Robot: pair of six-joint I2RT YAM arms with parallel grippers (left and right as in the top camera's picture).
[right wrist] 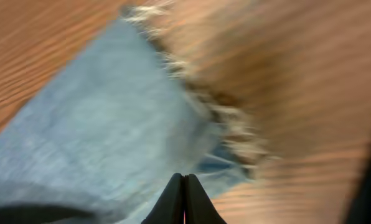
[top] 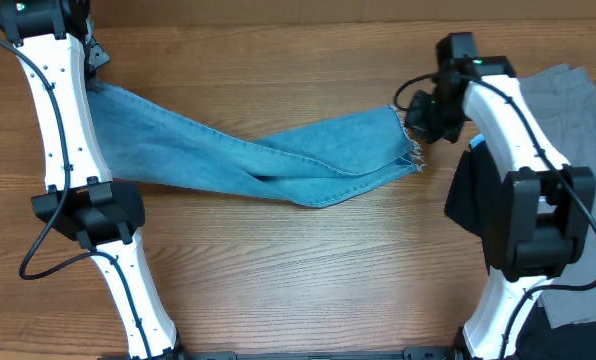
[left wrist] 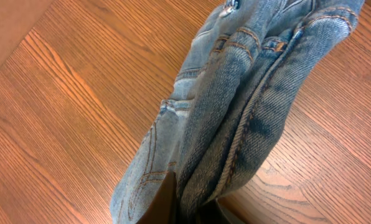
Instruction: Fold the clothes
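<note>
Wooden table [top: 308, 260] in the overhead view carried the jeans [top: 278, 160] stretched from upper left to mid-right, frayed hems [top: 410, 150] just beside the right hand [top: 418, 128], a grey garment [top: 568, 110] and a black garment [top: 470, 195] beyond. Left wrist view: the left hand [left wrist: 187, 210] was clamped on the bunched waistband [left wrist: 279, 74]. Right wrist view, blurred: its fingers [right wrist: 175, 202] were pressed together over the hems, nothing visible between them.

table [top: 308, 270] front bare, jeans [top: 278, 160] across middle, grey garment [top: 568, 100] far right
</note>
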